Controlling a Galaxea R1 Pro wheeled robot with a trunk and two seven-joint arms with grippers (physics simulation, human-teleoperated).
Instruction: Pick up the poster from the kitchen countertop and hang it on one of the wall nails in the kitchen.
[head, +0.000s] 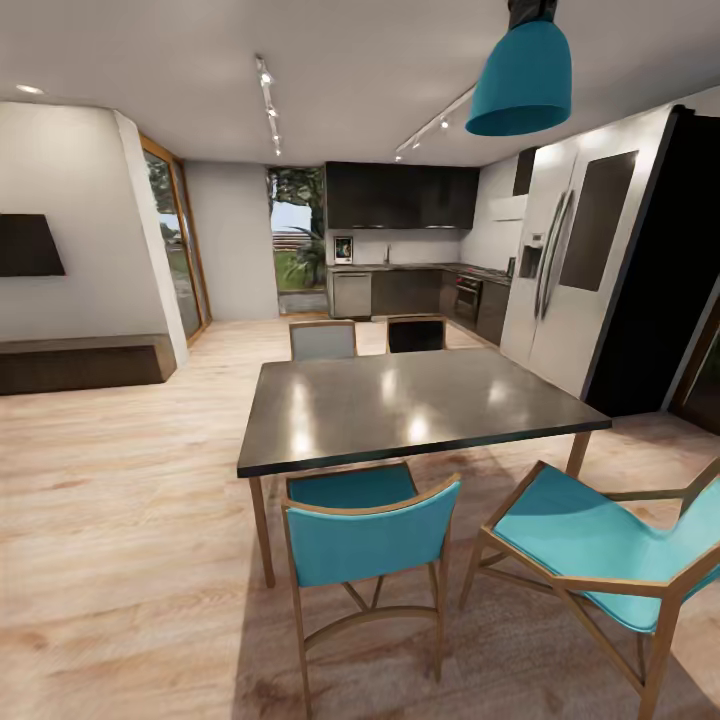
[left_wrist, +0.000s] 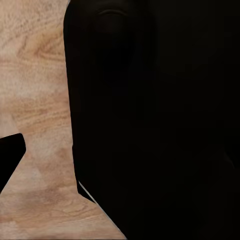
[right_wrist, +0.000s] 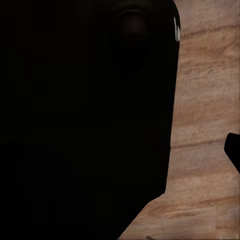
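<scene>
Nearest in the head view, at about 6 o'clock, a teal-seated wooden armchair (head: 368, 545) stands with its back to the camera, tucked to the near edge of the dark square glossy dining table (head: 420, 405); a second teal wooden chair (head: 610, 550) sits at 4 o'clock, turned at an angle beside the table's near right corner. Pale wood-plank flooring (head: 120, 520) spreads beneath them. Across the table, at 12 o'clock, stand a grey-backed chair (head: 322, 340) and a dark-backed chair (head: 416, 334), side by side. A teal dome pendant lamp (head: 522, 78) hangs at 1 o'clock above the table. At 3 o'clock a tall silver double-door refrigerator (head: 560, 260) stands against the right wall. Farthest off, near 12 o'clock, the long grey kitchen countertop (head: 420, 267) runs over dark cabinet fronts, and the small portrait poster with white border (head: 343, 249) stands upright at its left end against the wall; its picture is too small to make out. In the left wrist view a large black body (left_wrist: 155, 120) blocks most of the frame over wood floor, and the right wrist view is likewise covered by a black mass (right_wrist: 85, 120); whether the left gripper or the right gripper is released or clenched cannot be told.
</scene>
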